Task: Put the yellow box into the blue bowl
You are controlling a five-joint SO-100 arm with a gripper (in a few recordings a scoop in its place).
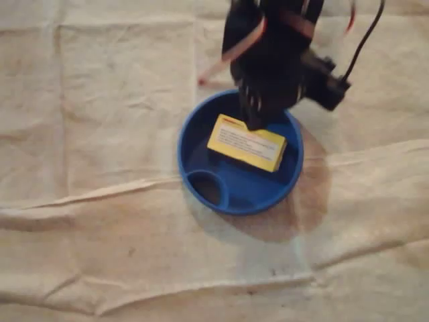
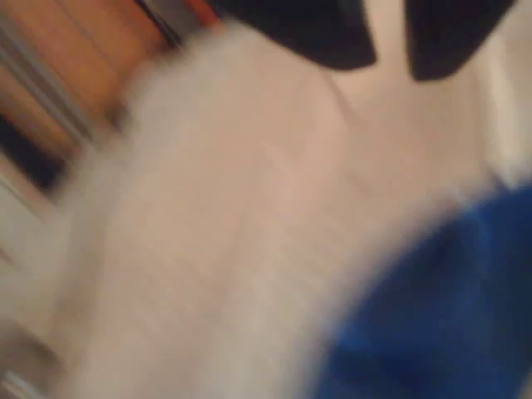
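Yellow box point(image 1: 247, 143) is found lying inside the blue bowl point(image 1: 182, 168), in its larger section, apparently leaned on the far wall; the placing is judged done. The gripper point(image 1: 259, 119) is poised just above the box's upper edge. In the wrist view its fingers point(image 2: 324, 37) are seen parted, nothing between. Label print is noted, too small to read.
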